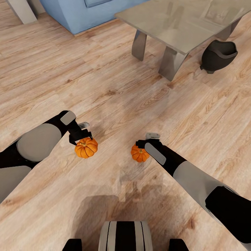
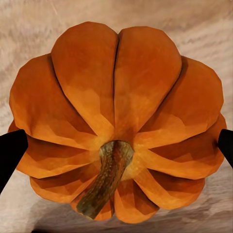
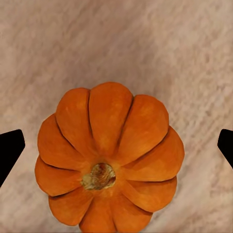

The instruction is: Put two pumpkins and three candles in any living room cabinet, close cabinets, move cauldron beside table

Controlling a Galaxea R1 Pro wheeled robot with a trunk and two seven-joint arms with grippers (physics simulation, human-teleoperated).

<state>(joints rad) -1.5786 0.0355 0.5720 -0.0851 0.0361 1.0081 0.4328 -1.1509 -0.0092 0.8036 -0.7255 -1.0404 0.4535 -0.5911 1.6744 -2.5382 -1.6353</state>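
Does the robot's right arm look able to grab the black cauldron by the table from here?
Probably not: the right gripper sits over a pumpkin, and the cauldron stands well beyond it.

Pumpkins: two, left pumpkin and right pumpkin, both near
Cauldrons: one, cauldron, far right
Tables: one, table, far
Sofas: one, sofa, far left
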